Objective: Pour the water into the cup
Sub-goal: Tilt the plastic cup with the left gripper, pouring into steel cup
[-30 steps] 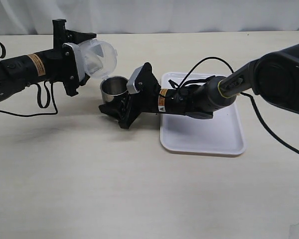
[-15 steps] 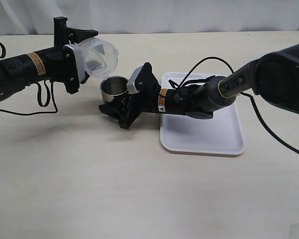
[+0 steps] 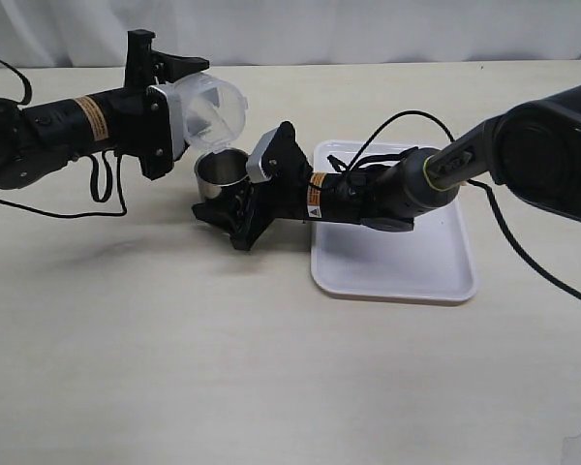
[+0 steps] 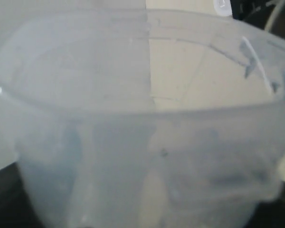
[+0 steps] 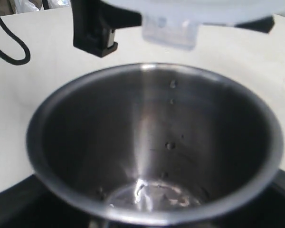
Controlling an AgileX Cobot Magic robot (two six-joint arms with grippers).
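**Operator:** State of each claw?

**Technician:** The left claw (image 3: 167,116) is spread wide and clamped across the base end of a translucent beaker (image 3: 211,108), which is tipped almost horizontal. The right claw (image 3: 225,201) is closed around the lower wall of the cup (image 3: 220,170). The cup stands upright on the tabletop (image 3: 174,339), just left of the white tray (image 3: 397,276).

**Operator:** Where is the beaker relative to the cup?

**Technician:** The beaker's lower lip hangs above the cup's far rim. In the right wrist view its spout (image 5: 170,33) sits over the rim. A shallow pool of water (image 5: 152,197) lies at the bottom, with droplets on the inner wall. Whether any water remains in the beaker cannot be determined.

**Operator:** Failure modes?

**Technician:** The spout is over the rim rather than the centre, so a fast tilt could send the stream past the far wall onto the tabletop. If the beaker descends, it could strike the rim and shift the cup in its grip.

**Operator:** Change from one second ago?

**Technician:** The left arm has advanced toward the cup, carrying the beaker mouth over the rim. The cup, the right arm and the tray are unchanged.
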